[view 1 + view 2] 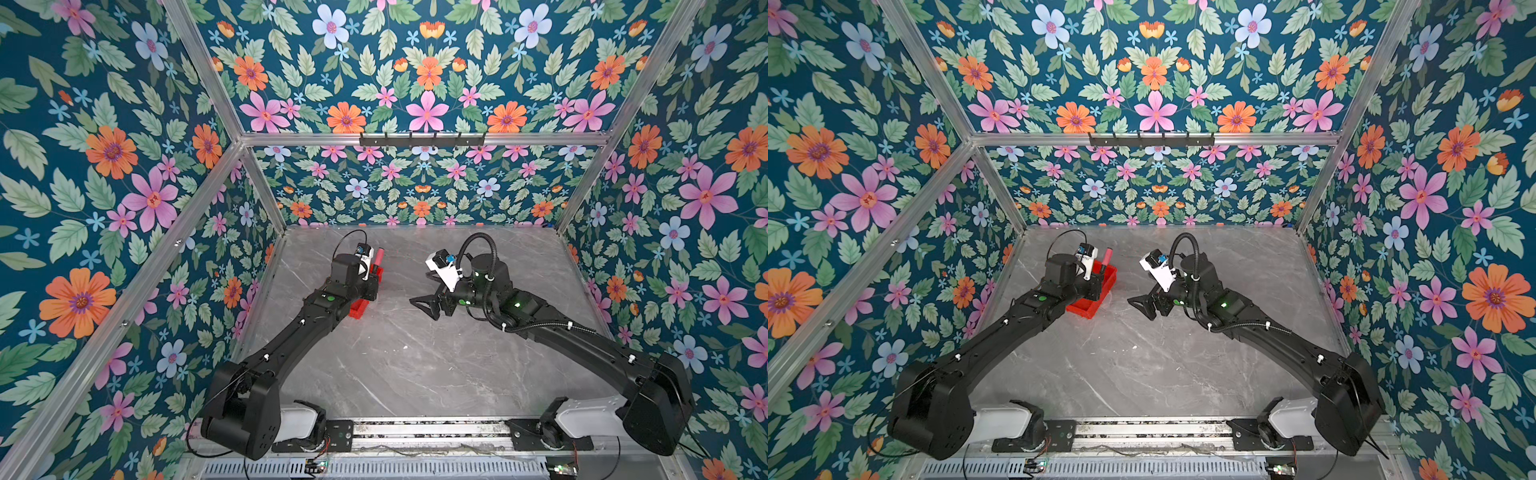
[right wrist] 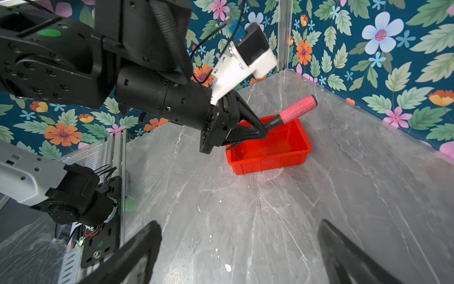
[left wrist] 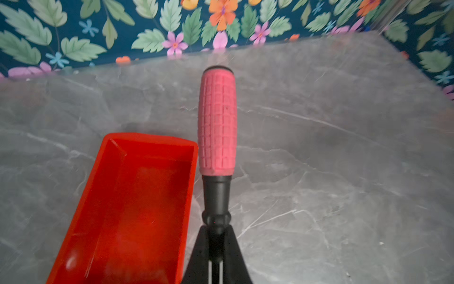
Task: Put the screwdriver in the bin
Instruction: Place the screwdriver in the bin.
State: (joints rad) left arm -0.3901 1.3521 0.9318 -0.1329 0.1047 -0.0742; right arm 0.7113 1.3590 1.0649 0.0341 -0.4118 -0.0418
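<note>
Rail (image 1: pixel 428 432) of aluminium lies along the near edge, carrying the bases of both arms, and from it the grey marbled table (image 1: pixel 395 374) stretches away. Over bare stone right of centre hangs the right gripper (image 1: pixel 422 309), its jaws spread wide with nothing between them. Its own wrist view shows the two dark fingers (image 2: pixel 137 253) far apart, pointing toward the other arm. Well apart from it, on the left side of the table, stands the bin (image 1: pixel 1084 309), a red low-walled tray resting flat, partly hidden under the left arm (image 1: pixel 1000 332) in both top views. The left gripper (image 2: pixel 266 129) hangs above the bin, clamped tight on the screwdriver (image 2: pixel 297 109) at the black neck just below the handle. The screwdriver is held in the air, tilted, its pinkish-red ribbed handle rising up and away past the bin's far rim, touching neither bin nor table. In the left wrist view the handle appears alongside the bin's long wall rather than over its floor. A thin dark line below the jaws in the right wrist view seems to be the shaft, reaching back over the bin's near rim, though it is too blurred to be sure. Beyond stands the back wall (image 1: pixel 424 187) in floral wallpaper, with a black hook bar (image 1: pixel 422 140) on the frame's crossbeam.
</note>
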